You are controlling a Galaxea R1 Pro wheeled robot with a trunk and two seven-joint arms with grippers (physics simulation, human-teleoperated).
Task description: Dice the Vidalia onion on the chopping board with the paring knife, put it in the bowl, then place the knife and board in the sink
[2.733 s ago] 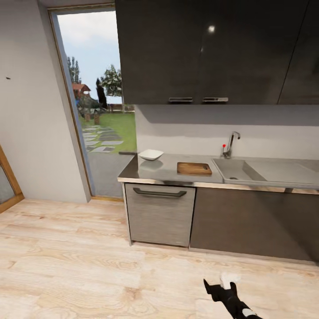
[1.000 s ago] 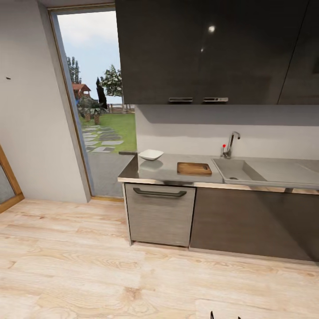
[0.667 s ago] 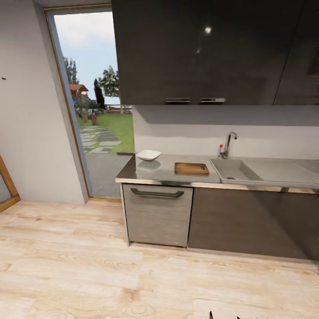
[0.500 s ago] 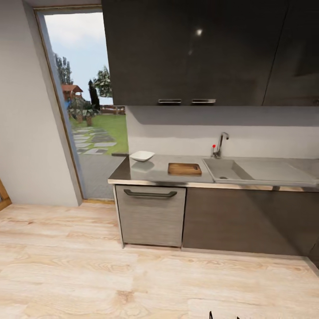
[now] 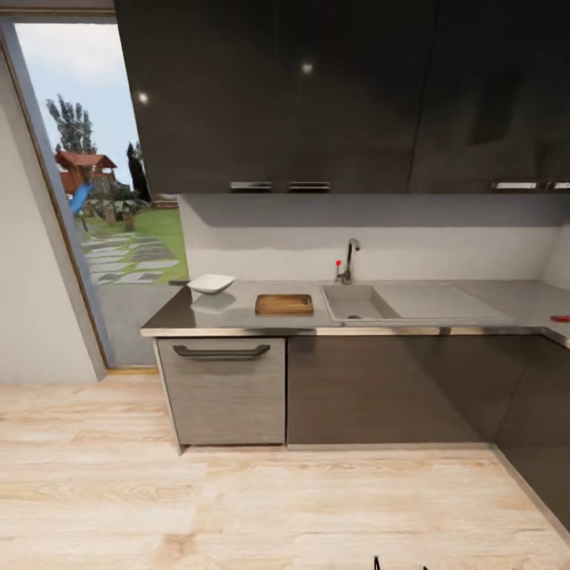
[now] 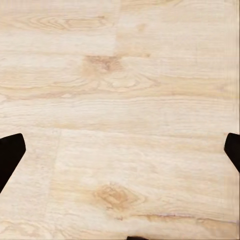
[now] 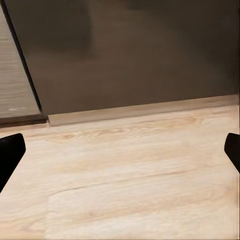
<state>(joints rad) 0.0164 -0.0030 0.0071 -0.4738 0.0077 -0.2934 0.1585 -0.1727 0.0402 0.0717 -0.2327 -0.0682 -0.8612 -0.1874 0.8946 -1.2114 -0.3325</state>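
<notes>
The kitchen countertop (image 5: 237, 318) runs across the head view ahead of me. On it stand the white bowl (image 5: 210, 283) at the left and the brown chopping board (image 5: 284, 304) beside it. Right of the board is the grey sink (image 5: 348, 298) with its chrome tap (image 5: 347, 261); the onion is hidden from here. A small red thing (image 5: 560, 318), perhaps the paring knife, lies at the counter's far right. My left gripper (image 6: 121, 150) is open over bare floor. My right gripper (image 7: 121, 150) is open, low, facing the cabinet base.
Dark cabinets (image 5: 380, 388) and a grey drawer front with a handle (image 5: 222, 351) stand under the counter. The counter turns a corner at the right (image 5: 546, 380). A tall glass door (image 5: 95, 237) is at the left. Pale wood-plank floor (image 5: 261, 507) lies between me and the cabinets.
The camera has swung right, so the counter slid left in the picture and its right corner came into view. My right arm, seen low in the oldest frame, has dropped out of the picture but for its fingertips.
</notes>
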